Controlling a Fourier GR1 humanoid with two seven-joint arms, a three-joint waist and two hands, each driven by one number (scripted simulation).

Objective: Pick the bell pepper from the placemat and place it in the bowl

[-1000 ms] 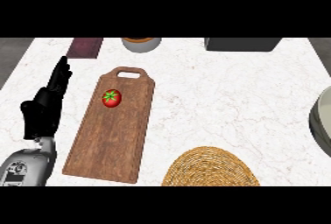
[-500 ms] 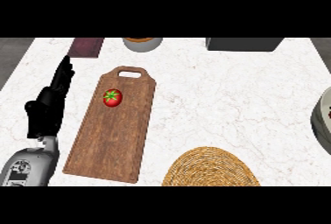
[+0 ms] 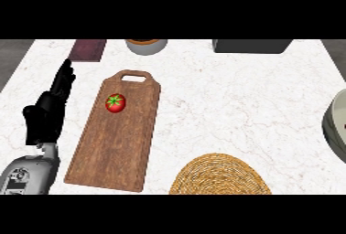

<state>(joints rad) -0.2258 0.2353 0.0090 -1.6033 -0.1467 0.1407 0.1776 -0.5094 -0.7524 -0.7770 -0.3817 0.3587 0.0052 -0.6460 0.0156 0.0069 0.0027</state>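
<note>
A small red tomato with a green top lies on the upper part of a long wooden board (image 3: 120, 132) with a handle hole. My left hand (image 3: 49, 109) stands open just left of the board, fingers straight and pointing up, level with the tomato but apart from it. A pale bowl (image 3: 338, 123) shows only as a rim at the right edge. My right hand is out of view.
A round woven mat (image 3: 219, 176) lies at the lower middle. Along the far edge sit a dark purple block (image 3: 89, 49), a grey pot (image 3: 146, 45) with an orange rim and a black box (image 3: 251, 45). The counter is white marble.
My left hand has shifted slightly left, away from the board's left edge. The tomato and board have stayed where they were.
</note>
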